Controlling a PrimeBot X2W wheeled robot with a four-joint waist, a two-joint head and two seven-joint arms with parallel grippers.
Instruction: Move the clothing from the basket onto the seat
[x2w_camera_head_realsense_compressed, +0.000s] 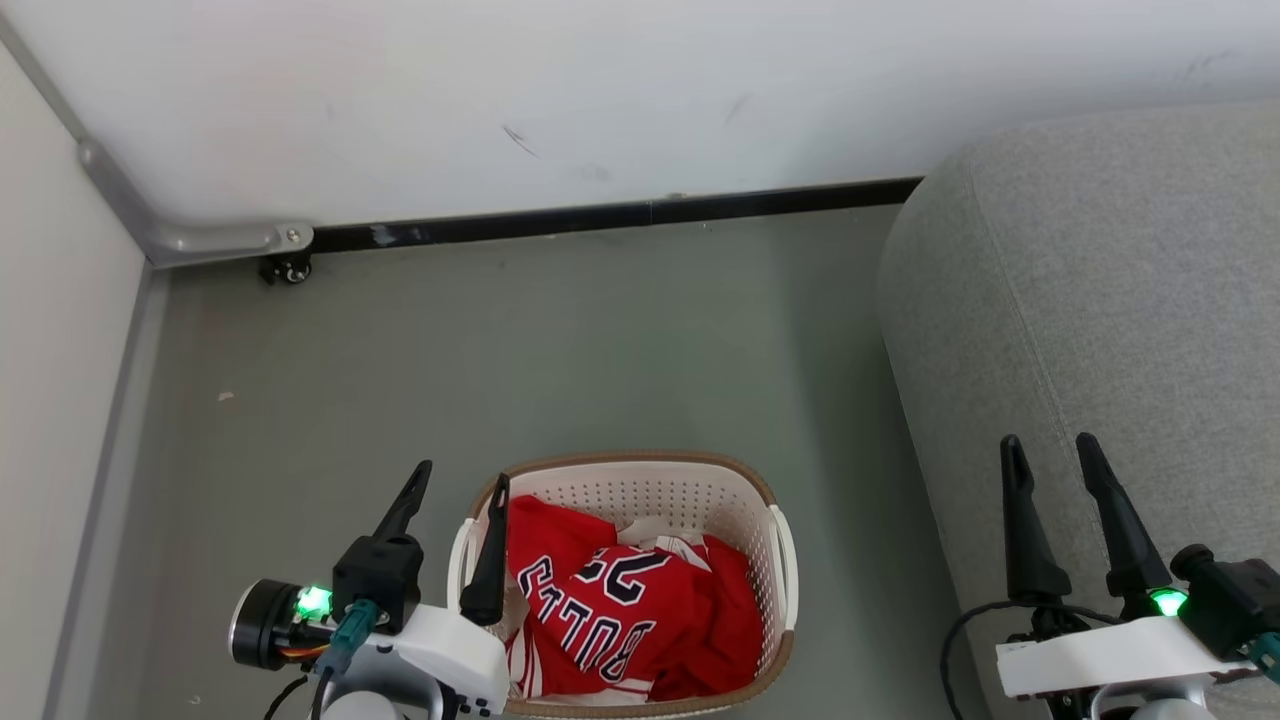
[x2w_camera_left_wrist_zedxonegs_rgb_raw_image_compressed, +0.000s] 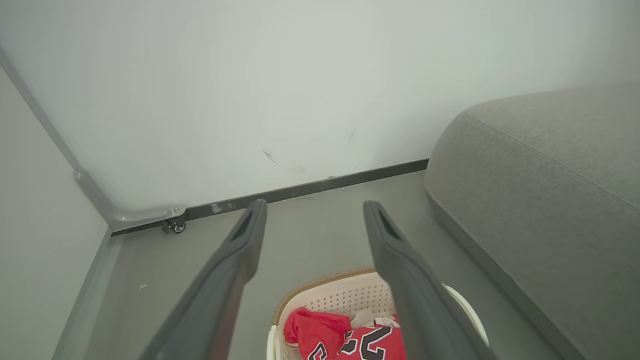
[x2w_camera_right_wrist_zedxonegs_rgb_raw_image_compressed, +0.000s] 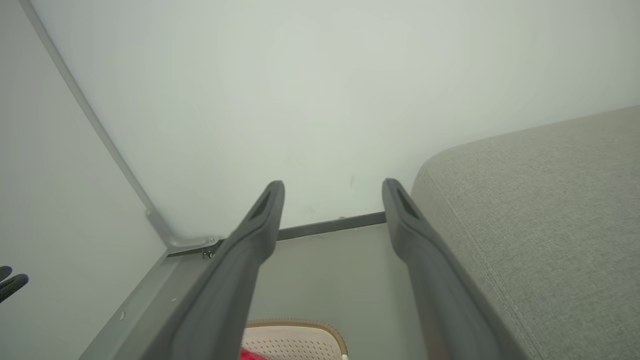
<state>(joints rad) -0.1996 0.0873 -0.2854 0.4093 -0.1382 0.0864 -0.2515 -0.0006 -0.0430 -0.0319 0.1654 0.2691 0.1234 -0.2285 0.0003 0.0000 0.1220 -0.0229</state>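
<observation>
Left end effector (x2w_camera_head_realsense_compressed: 462, 474) and right end effector (x2w_camera_head_realsense_compressed: 1048, 440) gape empty. Left may hook the basket (x2w_camera_head_realsense_compressed: 630, 460) rim, missing the clothes (x2w_camera_head_realsense_compressed: 620, 610); sofa (x2w_camera_head_realsense_compressed: 1100, 300) waits at 3 o'clock.

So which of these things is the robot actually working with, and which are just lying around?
For the job: red clothing, basket holding it, grey seat, left gripper and right gripper, both open.
Just there: caster wheel, metal bracket, black baseboard, scuffed wall.

Cut off and covered

The cream perforated plastic basket (x2w_camera_head_realsense_compressed: 650, 495) runs off the bottom edge. The crumpled red clothing (x2w_camera_head_realsense_compressed: 600, 610) hides its floor. The light grey fabric sofa (x2w_camera_head_realsense_compressed: 1100, 300) is cropped at the right.
</observation>
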